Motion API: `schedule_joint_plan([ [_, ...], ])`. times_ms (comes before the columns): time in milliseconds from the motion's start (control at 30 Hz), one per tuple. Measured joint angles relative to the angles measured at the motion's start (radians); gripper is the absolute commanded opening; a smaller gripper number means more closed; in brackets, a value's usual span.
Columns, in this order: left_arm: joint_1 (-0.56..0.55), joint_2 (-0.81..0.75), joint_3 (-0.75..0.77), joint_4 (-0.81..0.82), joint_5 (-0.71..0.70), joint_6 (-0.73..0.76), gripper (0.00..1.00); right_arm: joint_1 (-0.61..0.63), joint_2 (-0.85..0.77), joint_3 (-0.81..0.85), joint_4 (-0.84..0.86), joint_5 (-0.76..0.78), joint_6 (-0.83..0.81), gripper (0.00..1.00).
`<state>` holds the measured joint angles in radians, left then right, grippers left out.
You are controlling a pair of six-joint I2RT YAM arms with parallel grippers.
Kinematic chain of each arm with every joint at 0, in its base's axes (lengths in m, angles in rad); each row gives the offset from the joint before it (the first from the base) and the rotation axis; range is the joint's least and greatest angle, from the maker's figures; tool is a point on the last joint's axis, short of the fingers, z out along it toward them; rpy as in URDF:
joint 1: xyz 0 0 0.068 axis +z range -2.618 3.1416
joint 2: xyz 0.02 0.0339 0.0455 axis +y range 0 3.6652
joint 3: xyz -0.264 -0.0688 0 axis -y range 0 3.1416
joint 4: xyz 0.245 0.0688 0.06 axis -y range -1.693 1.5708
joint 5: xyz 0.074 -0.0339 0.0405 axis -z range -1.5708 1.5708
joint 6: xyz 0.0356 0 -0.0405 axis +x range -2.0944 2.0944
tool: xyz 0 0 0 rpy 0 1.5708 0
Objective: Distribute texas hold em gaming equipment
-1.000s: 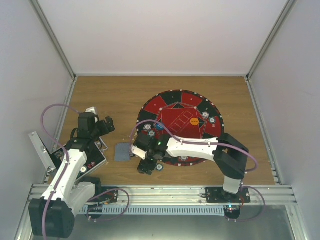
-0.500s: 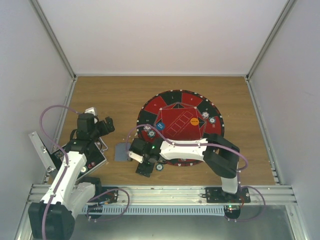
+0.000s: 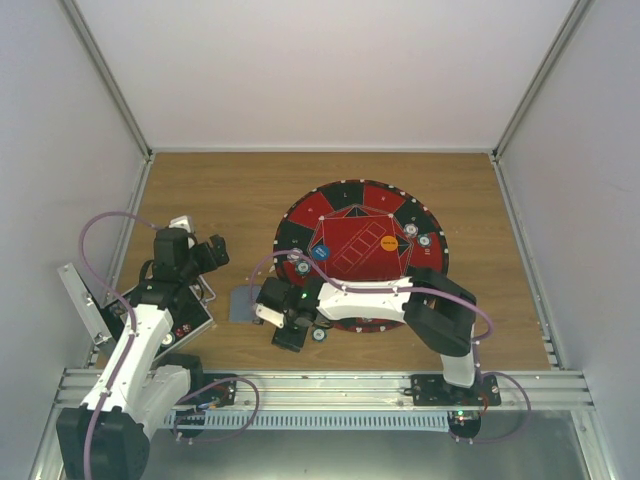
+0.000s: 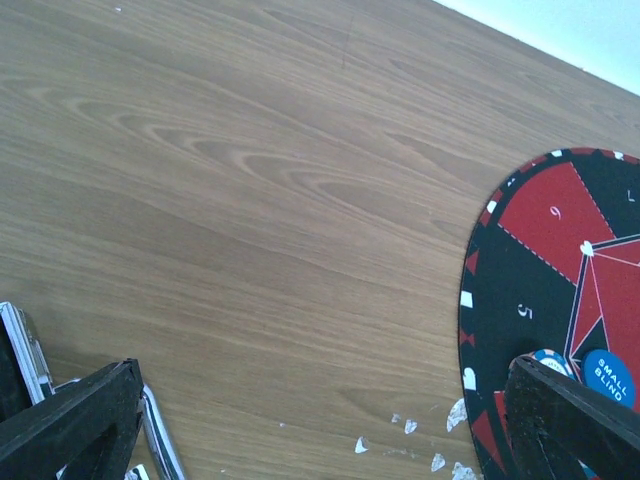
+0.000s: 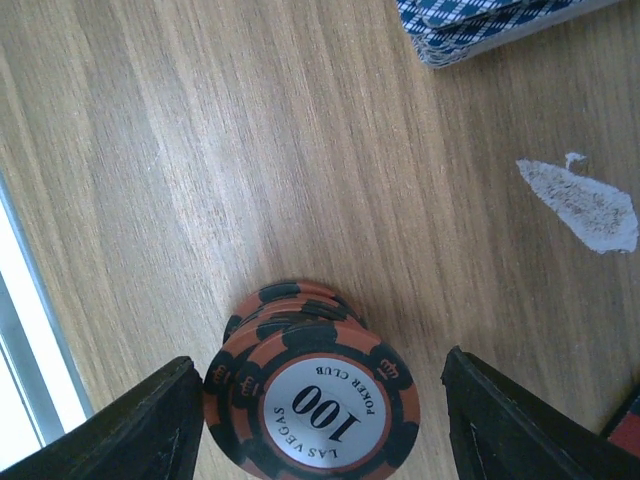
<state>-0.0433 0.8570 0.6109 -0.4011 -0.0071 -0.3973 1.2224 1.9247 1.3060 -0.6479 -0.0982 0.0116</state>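
Note:
A stack of red-and-black poker chips (image 5: 315, 410) marked 100 stands on the wood between the fingers of my right gripper (image 5: 320, 370). The left finger (image 5: 150, 425) is close against the stack and the right finger (image 5: 520, 420) stands off it with a gap, so the gripper is open. In the top view the right gripper (image 3: 290, 333) is just off the mat's near-left rim, with a teal chip (image 3: 318, 335) beside it. The grey-blue card deck (image 3: 243, 303) lies to its left. My left gripper (image 3: 212, 252) hangs open and empty over bare wood.
The round red-and-black mat (image 3: 345, 215) carries a blue disc (image 3: 320, 253), an orange disc (image 3: 388, 241) and chips (image 3: 300, 266) near its rim. The black hinged case (image 3: 195, 318) lies open under the left arm. White scuffs (image 5: 580, 205) mark the wood.
My right arm has come down a little just off the mat's near-left rim, and its jaws have narrowed around the chip stack. The left arm has barely moved.

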Motion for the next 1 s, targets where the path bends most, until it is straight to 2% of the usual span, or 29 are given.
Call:
schedule_joint_plan([
  [367, 0.0, -0.004, -0.006, -0.008, 0.0, 0.0, 0.99, 0.001, 0.005, 0.011, -0.008, -0.016, -0.011, 0.55],
  [633, 0.0, -0.004, -0.006, -0.008, 0.0, 0.0, 0.99, 0.002, 0.032, 0.024, -0.013, -0.034, -0.031, 0.54],
  [1000, 0.0, -0.004, -0.006, -0.008, -0.001, 0.0, 0.99, 0.002, 0.039, 0.026, -0.021, -0.039, -0.045, 0.37],
])
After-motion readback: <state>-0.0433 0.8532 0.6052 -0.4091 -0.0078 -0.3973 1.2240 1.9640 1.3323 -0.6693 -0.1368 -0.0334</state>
